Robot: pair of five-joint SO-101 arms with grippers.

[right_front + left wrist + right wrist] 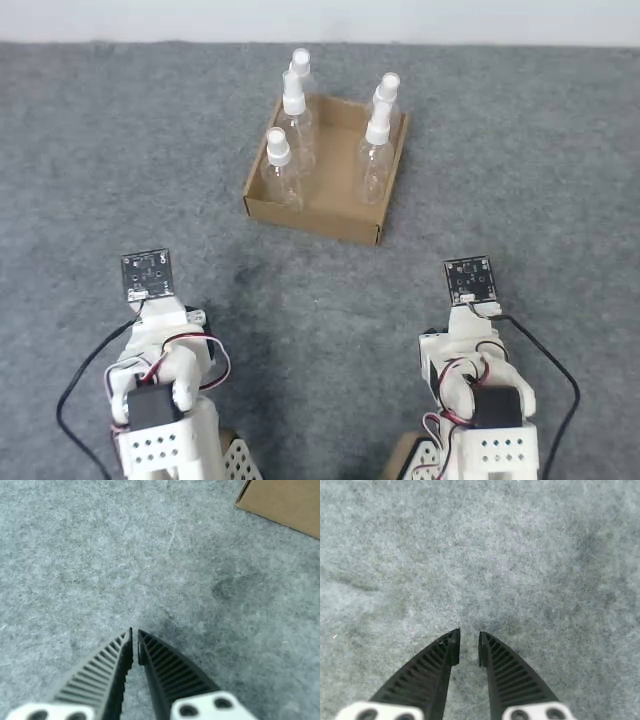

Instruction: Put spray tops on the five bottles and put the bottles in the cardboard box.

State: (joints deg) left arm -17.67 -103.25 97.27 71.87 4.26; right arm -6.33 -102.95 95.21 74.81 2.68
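High view first: the cardboard box [320, 220] sits toward the far middle of the grey, felt-covered counter [100, 150]. All five bottles [283, 180] are standing upright, each with a white spray top [278, 148] on it. Three are lined up along the box's left side, one behind the other, and two along its right side. The rearmost one on the left is right at the far corner, and I honestly can't tell whether its base is inside the wall or just behind it. The other four are clearly inside. The left arm [160, 380] and right arm [478, 390] are both folded back at the near edge of the counter, well apart from the box and from each other.

Left wrist view: the left end effector [134, 631] hangs over the grey counter. Its two ribbed black fingers [107, 665] are pressed together, with the tips basically touching and no object pinched. One corner of the cardboard box pokes in farther off, well apart from the fingertips.

Right wrist view: the right end effector [469, 636] is also over the counter, but its fingers [512, 675] are spread just a little. There's a narrow gap running down between them with the grey felt showing through, so it's pinching nothing.
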